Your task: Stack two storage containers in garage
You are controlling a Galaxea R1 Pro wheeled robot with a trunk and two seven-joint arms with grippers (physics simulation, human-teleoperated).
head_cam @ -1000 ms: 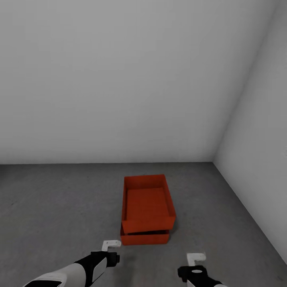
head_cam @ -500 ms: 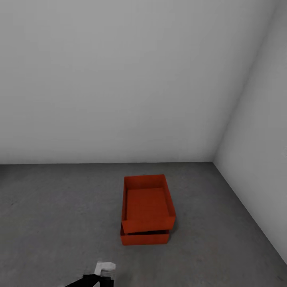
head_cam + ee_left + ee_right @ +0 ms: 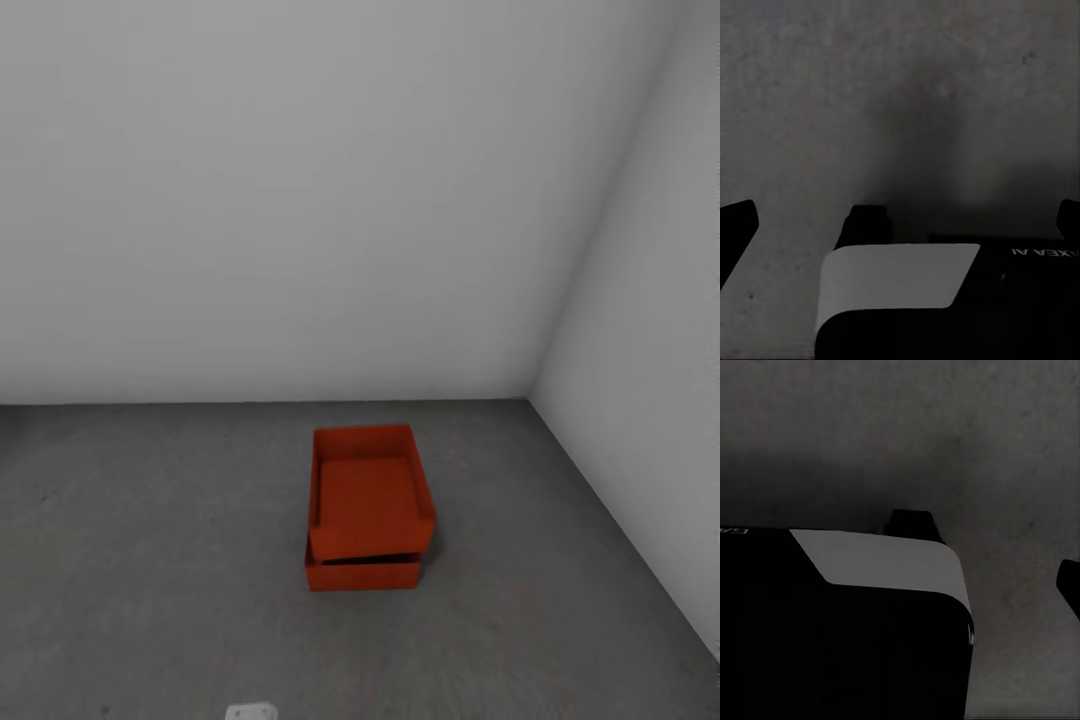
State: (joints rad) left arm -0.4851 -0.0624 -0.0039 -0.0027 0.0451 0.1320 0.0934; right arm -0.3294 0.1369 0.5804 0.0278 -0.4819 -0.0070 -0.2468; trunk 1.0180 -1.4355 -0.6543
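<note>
Two orange-red storage containers stand stacked on the garage's dark grey concrete floor near the right corner. The upper container rests a little askew on the lower container, whose front wall shows beneath it. Nothing holds either one. A white tip of my left gripper peeks in at the head view's bottom edge, well short of the stack. In the left wrist view my left gripper is open over bare floor, dark fingertips far apart. In the right wrist view one dark fingertip sits wide at the edge.
Plain white-grey walls close the garage at the back and on the right, meeting in a corner just behind the stack. Concrete floor stretches to the left and in front. Part of my own black-and-white body lies below both wrist cameras.
Both arms have dropped down out of the head view, leaving just a white tip of the left one. The view has pulled back slightly. The stacked containers stay put.
</note>
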